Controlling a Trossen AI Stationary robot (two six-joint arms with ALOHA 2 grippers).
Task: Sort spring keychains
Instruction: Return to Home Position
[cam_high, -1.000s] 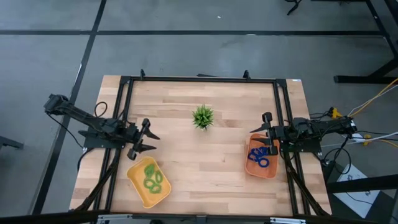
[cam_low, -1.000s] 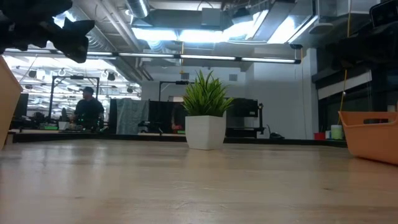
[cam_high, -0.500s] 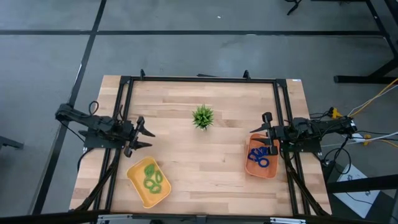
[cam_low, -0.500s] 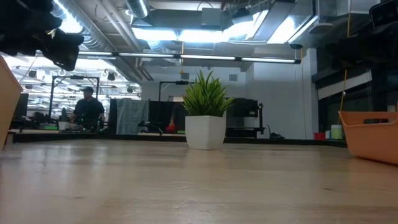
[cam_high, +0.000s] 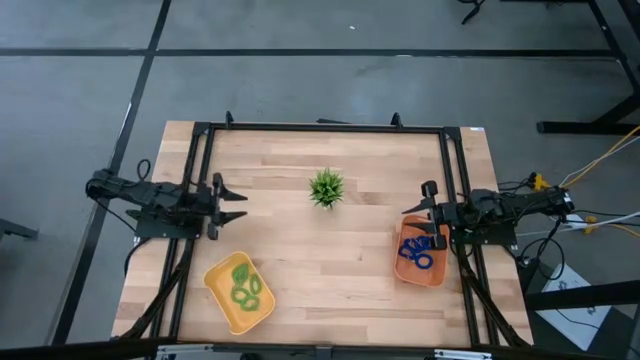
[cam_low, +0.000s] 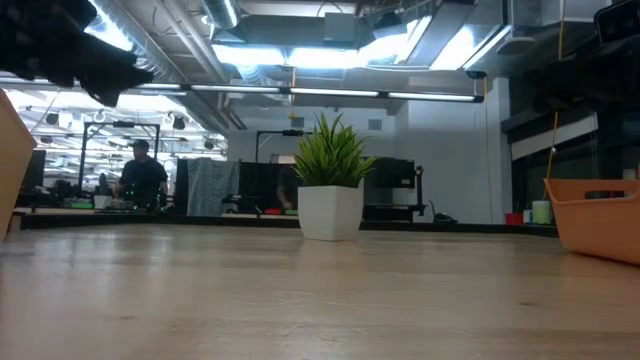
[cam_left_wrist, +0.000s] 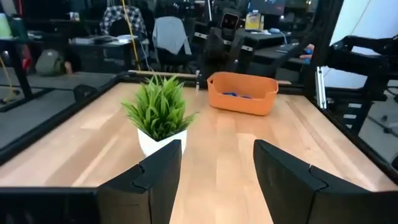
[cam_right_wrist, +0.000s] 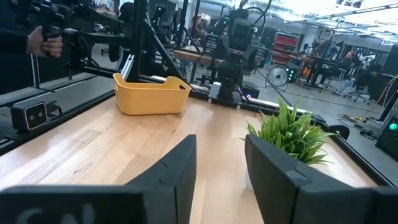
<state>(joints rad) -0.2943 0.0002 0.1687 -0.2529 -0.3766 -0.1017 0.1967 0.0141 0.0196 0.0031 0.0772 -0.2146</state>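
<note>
Left gripper (cam_high: 238, 204) has retreated to nine o'clock, fingers wide; right gripper (cam_high: 408, 226), likewise spread, sits at three. One orange bin (cam_high: 400, 272) holds blue spring keychains (cam_high: 415, 252), one yellow bin (cam_high: 212, 280) green spring keychains (cam_high: 243, 285).

The light green coiled plastic spring keychains (cam_high: 243, 290) lie flat and bunched together in the yellow plastic tray (cam_high: 258, 318) on my left side, while the bright blue coiled plastic spring keychains (cam_high: 417, 250) lie heaped in the orange plastic tray (cam_high: 420, 276) on my right — some overlapping.
</note>
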